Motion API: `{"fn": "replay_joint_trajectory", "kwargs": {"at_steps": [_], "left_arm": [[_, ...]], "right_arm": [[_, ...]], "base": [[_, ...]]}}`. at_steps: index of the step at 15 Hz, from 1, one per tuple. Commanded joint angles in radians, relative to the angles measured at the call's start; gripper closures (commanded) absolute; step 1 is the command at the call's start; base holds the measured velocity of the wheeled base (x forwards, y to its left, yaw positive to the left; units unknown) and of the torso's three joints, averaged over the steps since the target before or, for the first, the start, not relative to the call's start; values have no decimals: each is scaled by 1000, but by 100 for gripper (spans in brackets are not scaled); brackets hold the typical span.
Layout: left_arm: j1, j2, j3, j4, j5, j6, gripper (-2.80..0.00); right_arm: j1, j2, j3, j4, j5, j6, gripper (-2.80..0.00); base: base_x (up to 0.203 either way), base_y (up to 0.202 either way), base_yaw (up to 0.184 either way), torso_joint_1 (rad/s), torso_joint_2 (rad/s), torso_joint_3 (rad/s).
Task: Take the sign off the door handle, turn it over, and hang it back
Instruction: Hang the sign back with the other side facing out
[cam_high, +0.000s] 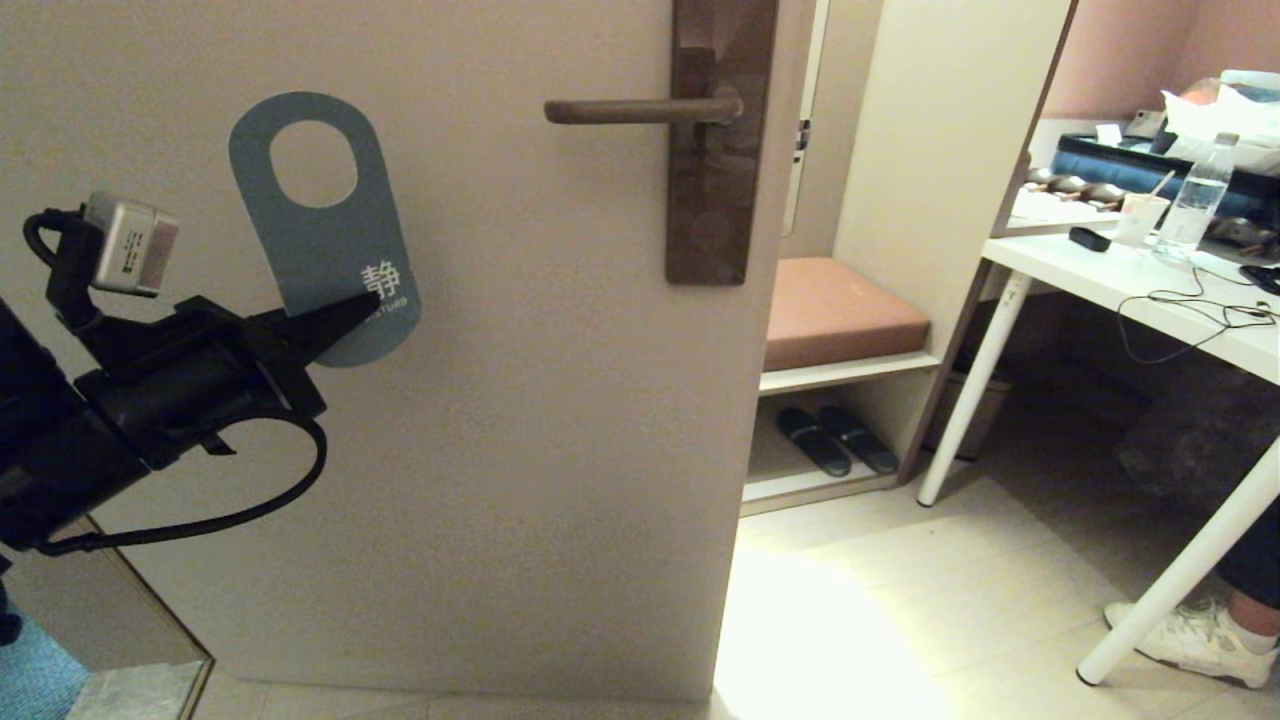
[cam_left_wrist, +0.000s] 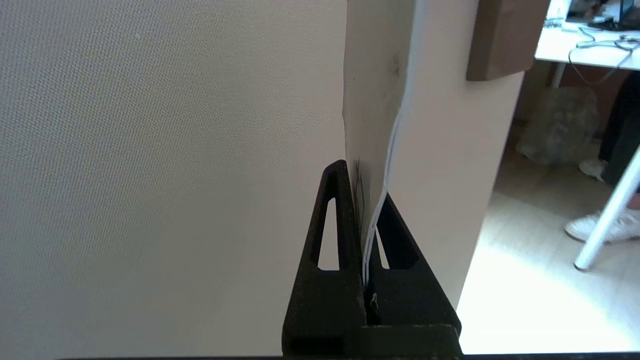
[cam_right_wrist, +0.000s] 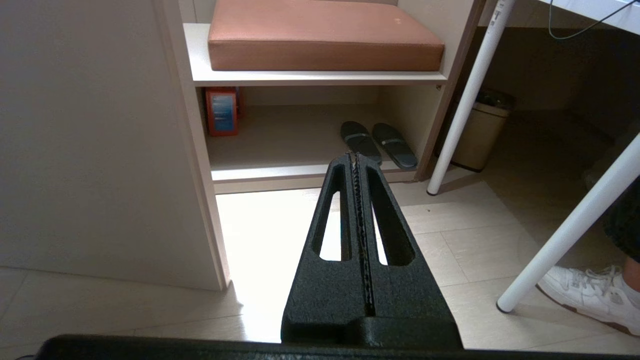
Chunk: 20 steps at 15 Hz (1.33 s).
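Observation:
The sign (cam_high: 320, 235) shows its blue-grey face with white characters and an oval hole at the top. It is off the door handle, held in the air in front of the door, well to the left of the handle and tilted. My left gripper (cam_high: 360, 300) is shut on the sign's lower end. In the left wrist view the sign (cam_left_wrist: 372, 115) stands edge-on between the fingers of my left gripper (cam_left_wrist: 365, 200). The door handle (cam_high: 640, 110) is a dark bronze bar on a tall brown backplate (cam_high: 712, 215), with nothing on it. My right gripper (cam_right_wrist: 356, 165) is shut and empty, low over the floor, out of the head view.
The beige door (cam_high: 520, 400) fills the left and middle. To its right is a shelf unit with a brown cushion (cam_high: 840, 310) and slippers (cam_high: 835, 440). A white desk (cam_high: 1130, 290) with a bottle and cables stands at the right, with a person's shoe (cam_high: 1195, 640) under it.

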Motion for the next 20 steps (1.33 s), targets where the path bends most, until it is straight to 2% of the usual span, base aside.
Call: {"fn": "replay_joint_trajectory", "kwargs": {"at_steps": [1,3,6,13,18,20], "left_arm": [[-5,-61,-37,73,-3,4,0],[-13,-83,-66,142,-3,12,0],[-28,-110,-102,235,-3,77,0],[-77,-109,-196,355,-1,89,0],[-80,-106,-231,434,2,137,0],[-91,-105,-260,475,49,159,0]], "right_arm": [[0,0,0,0,1,-1,0],[0,0,0,0,1,-1,0],[0,0,0,-1,1,-1,0],[0,0,0,0,1,-1,0],[0,0,0,0,1,-1,0],[0,0,0,0,1,-1,0]], "base": [[0,0,0,0,0,0],[0,0,0,0,0,0],[0,0,0,0,0,0],[0,0,0,0,0,0],[0,0,0,0,0,0],[0,0,0,0,0,0]]}}
